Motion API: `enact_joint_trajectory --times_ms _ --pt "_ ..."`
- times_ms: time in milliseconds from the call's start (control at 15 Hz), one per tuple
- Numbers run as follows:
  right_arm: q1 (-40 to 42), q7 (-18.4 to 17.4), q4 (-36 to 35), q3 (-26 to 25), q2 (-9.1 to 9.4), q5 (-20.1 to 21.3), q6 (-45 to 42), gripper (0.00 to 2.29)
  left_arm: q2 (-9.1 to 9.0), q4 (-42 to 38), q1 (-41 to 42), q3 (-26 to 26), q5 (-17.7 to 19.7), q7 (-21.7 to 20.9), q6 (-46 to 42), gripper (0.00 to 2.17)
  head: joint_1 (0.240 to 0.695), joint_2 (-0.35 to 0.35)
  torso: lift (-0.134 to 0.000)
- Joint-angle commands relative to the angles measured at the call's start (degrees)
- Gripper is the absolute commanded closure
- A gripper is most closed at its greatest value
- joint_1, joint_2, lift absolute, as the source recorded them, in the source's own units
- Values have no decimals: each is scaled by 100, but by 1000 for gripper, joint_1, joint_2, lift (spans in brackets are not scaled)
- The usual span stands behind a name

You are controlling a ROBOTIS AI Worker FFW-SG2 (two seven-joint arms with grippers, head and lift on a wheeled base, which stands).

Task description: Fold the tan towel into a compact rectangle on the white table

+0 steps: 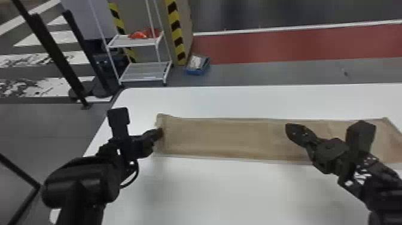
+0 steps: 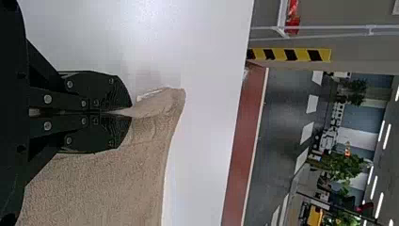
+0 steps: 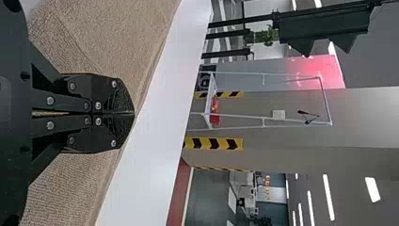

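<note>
The tan towel (image 1: 221, 137) lies as a long, narrow strip across the white table (image 1: 209, 185). My left gripper (image 1: 160, 133) is at the strip's left end, shut on the towel's edge; in the left wrist view the left gripper (image 2: 129, 113) pinches a raised fold of the towel (image 2: 136, 174). Over the right half of the strip is my right gripper (image 1: 288, 130), its fingers pressed together. The right wrist view has the right gripper (image 3: 133, 113) shut with nothing held, above the towel (image 3: 122, 37) near its long edge.
Beyond the table's far left corner stands a white wire shelf (image 1: 134, 42) with a red item on it. A blue box (image 1: 197, 64) sits on the floor behind the table. Dark posts (image 1: 56, 56) rise at the left.
</note>
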Motion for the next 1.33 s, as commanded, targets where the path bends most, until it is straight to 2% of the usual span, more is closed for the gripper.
enact_joint_trajectory --times_ms 0,200,400,467,600,667,733,800,1067,1200,1267 --pt "13 2 23 -42 -8 -19 -84 1686 -14 -360 -16 -172 83 223 267 1288 695 172 -125" --pt "30 2 102 -165 -8 -80 -330 1686 -137 -905 -376 -647 83 592 1304 1291 695 151 -125" --pt "267 2 -74 -517 -8 -221 -576 1679 -436 -1415 -683 -1491 -66 1058 2201 1291 695 82 -125" --pt "364 2 -162 -745 -8 -221 -664 1555 -577 -1406 -815 -1842 -172 1190 2254 1288 695 54 -125" --pt "540 2 -259 -1132 -43 -353 -822 866 -891 -1283 -991 -2291 -479 1269 2236 1291 695 -14 -125" --pt "619 2 -302 -1299 -96 -432 -857 488 -891 -993 -1044 -2519 -638 1287 2218 1288 695 -56 -125" --pt "672 2 -302 -1440 -140 -511 -892 232 -891 -738 -1141 -2748 -655 1427 2095 1288 695 -127 -125" --pt "724 2 -302 -1598 -158 -581 -892 97 -891 -431 -1237 -3020 -646 1568 1867 1291 695 -155 -125" --pt "935 2 -294 -1844 -351 -950 -1050 80 -891 510 -1395 -3547 -602 1875 636 1288 695 -262 -125" --pt "944 2 -276 -1861 -360 -950 -1068 83 -891 685 -1404 -3679 -365 1911 197 1268 695 -287 -125" --pt "935 2 -267 -1835 -360 -941 -1085 83 -891 721 -1395 -3758 -198 1946 -14 782 695 -297 -125"
